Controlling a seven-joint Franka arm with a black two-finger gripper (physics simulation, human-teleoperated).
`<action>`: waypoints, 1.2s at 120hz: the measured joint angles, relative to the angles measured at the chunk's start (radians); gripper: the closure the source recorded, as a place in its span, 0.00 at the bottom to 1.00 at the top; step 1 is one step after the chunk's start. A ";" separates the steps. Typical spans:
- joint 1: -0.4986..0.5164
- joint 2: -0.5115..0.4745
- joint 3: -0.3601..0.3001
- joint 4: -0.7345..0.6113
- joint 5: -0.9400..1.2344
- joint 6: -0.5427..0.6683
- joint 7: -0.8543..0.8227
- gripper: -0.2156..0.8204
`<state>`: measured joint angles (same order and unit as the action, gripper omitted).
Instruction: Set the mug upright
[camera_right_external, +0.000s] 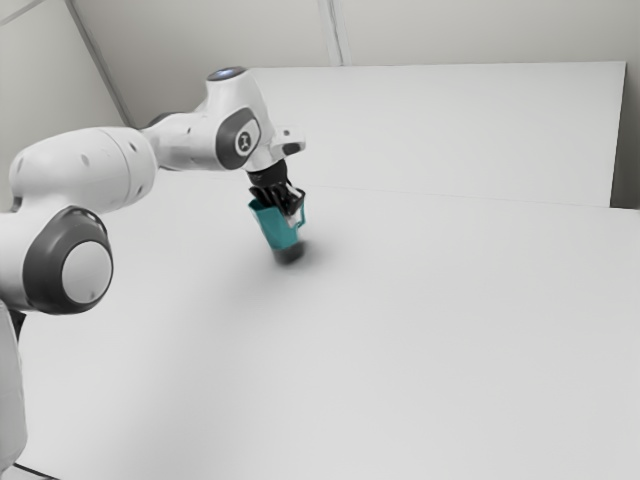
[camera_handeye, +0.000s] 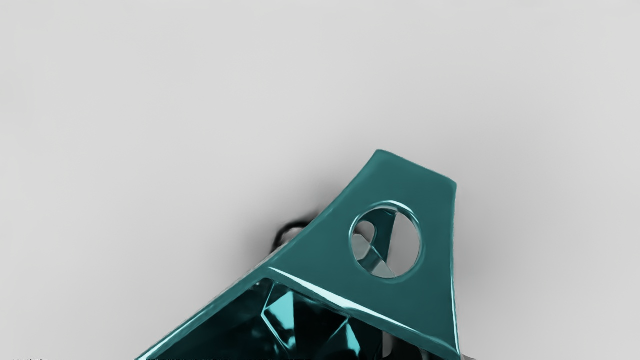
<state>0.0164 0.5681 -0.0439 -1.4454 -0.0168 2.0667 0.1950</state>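
Observation:
In the exterior view the black gripper (camera_right_external: 283, 197) points down at the upper end of the teal mug (camera_right_external: 275, 227), overlapping its rim on the handle side. The mug leans, its open end up toward the exterior view's left and its dark base lower and to the right; the handle faces the exterior view's right. Whether the base touches the table cannot be told. In the wrist view the teal mug (camera_handeye: 320, 260) lies close below the hand, its dark inside partly showing, beside a flat part with a round hole. The hold on the mug is hidden.
The white table (camera_right_external: 400, 340) extends around the mug and toward the exterior view's right. A pale upright panel (camera_right_external: 450, 130) stands behind it. The arm's large joints (camera_right_external: 85, 270) occupy the exterior view's left. A dark shadow lies beside the mug's base.

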 joint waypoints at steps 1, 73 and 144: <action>0.000 0.002 -0.001 0.000 0.009 0.006 -0.010 0.96; -0.013 0.094 -0.010 0.029 0.087 0.211 -0.511 0.76; -0.018 -0.153 -0.026 0.066 0.058 0.019 -0.693 0.24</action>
<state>-0.0014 0.4149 -0.0703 -1.3792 0.0412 2.0859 -0.4984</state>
